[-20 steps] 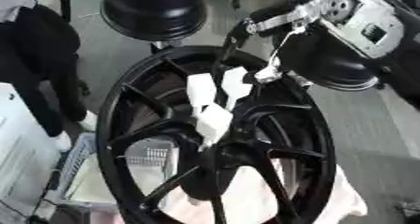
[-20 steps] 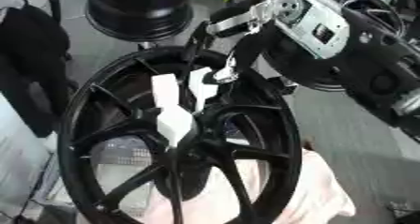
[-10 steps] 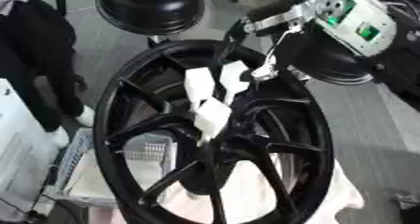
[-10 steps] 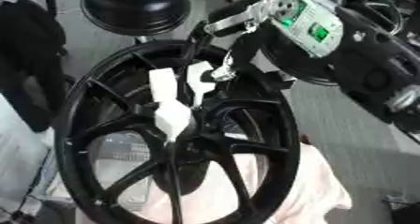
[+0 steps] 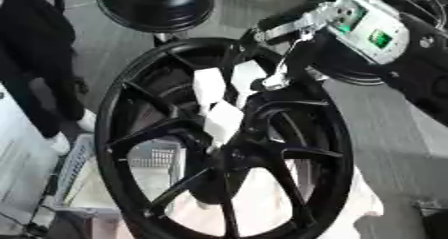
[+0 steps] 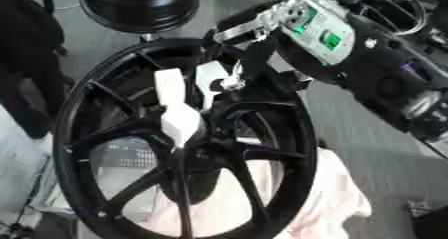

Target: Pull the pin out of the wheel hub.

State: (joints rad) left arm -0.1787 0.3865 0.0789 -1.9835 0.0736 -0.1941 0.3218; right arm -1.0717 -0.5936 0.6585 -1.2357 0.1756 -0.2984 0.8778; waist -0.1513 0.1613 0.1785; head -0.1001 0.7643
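Note:
A large black wheel hub point(image 5: 131, 108) stands upright and fills the middle of both views. At its centre sit three white pins with thick, block-shaped heads. My right hand point(image 5: 293, 58), black with silver links and a green-lit wrist board, comes in from the upper right over the rim. It meets the right-hand white pin point(image 6: 210, 78) near the hub's centre. Its hold on the pin is hidden by its own dark parts. My left hand shows in neither view.
A second black wheel point(image 5: 156, 3) stands behind the hub at the top. A person in dark clothes point(image 5: 35, 58) stands at the left. A pale pink cloth point(image 6: 328, 193) lies under the hub, and a wire basket point(image 5: 157, 158) shows through the spokes.
The whole picture has shifted and the hub looms a little larger, so the camera has moved. My right hand stays at the right-hand white pin, which sits in the same place on the hub.

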